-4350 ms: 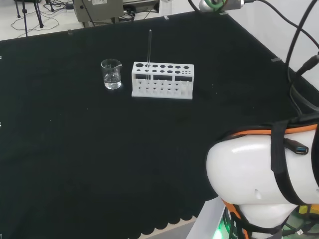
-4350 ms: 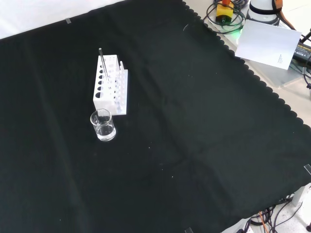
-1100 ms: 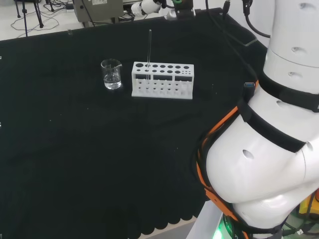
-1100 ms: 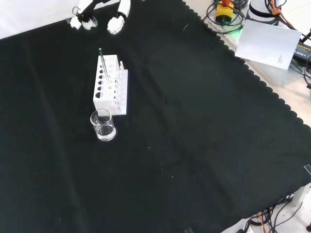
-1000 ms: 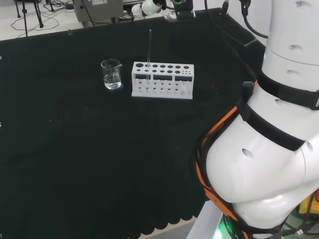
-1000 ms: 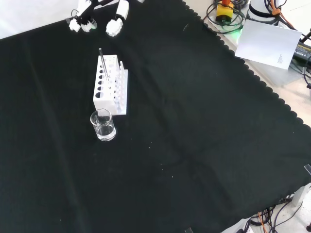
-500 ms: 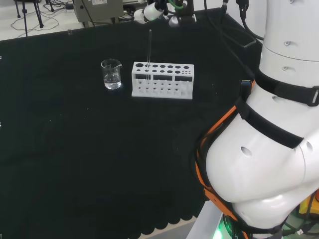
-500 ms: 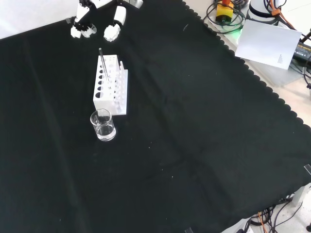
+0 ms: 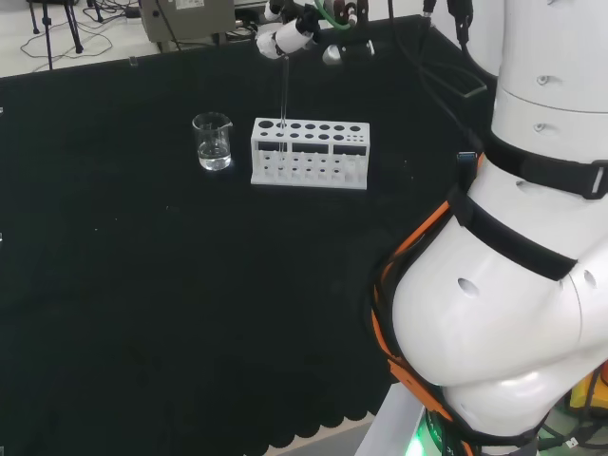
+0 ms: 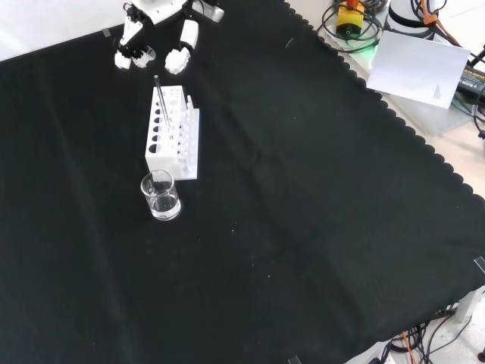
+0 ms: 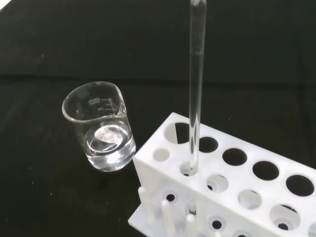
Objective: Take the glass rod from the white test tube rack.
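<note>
Wrist view: clear, straight glass rod [image 11: 195, 89] upright in white rack [image 11: 232, 182]; my hand [image 10: 155, 30] hovers beyond, fingers spread, empty.

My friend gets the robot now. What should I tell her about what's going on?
Hand: open, holding nothing, above the cloth just past the rack's far end in the front view.
Glass rod: upright in the second hole from the end of the white test tube rack, untouched.
Beaker: stands beside the rack on the rod's end, a little clear liquid inside.
Done: the hand is close to the rod.
Left: close the fingers on the rod and lift it straight out.
</note>
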Motion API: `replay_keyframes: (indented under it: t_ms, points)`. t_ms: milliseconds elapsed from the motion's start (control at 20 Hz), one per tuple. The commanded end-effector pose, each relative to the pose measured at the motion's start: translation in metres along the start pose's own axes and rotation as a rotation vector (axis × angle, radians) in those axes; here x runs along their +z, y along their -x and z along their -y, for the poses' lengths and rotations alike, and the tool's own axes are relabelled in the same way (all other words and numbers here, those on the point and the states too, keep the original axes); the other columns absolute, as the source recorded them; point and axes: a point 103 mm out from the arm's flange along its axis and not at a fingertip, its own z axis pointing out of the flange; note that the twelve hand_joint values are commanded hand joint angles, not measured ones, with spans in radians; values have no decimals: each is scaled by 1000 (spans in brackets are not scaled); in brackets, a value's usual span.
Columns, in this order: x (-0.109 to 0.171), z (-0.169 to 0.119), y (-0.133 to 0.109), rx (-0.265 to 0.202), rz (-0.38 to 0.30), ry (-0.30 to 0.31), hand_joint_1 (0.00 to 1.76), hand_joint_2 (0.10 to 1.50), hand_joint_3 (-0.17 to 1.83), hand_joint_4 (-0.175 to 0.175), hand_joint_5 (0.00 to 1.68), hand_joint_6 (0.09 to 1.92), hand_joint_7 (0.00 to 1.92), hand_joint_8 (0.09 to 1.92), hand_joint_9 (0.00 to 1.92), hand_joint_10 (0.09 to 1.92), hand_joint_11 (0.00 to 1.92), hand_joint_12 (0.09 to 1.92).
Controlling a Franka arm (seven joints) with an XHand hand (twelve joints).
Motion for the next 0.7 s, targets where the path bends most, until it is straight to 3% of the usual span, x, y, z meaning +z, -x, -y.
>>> replay_keyframes:
  t_ms: [50, 300, 700]
  points:
    - [6, 0, 1, -3, 1, -5, 589, 897, 468, -175, 281, 604, 823, 1069, 1147, 974, 1024, 1248]
    - [33, 3, 13, -2, -28, 2, 589, 897, 472, -175, 277, 652, 838, 1081, 1157, 990, 1031, 1252]
    - [39, 0, 15, -4, -29, -8, 597, 898, 475, -175, 295, 693, 881, 1097, 1196, 1013, 1037, 1256]
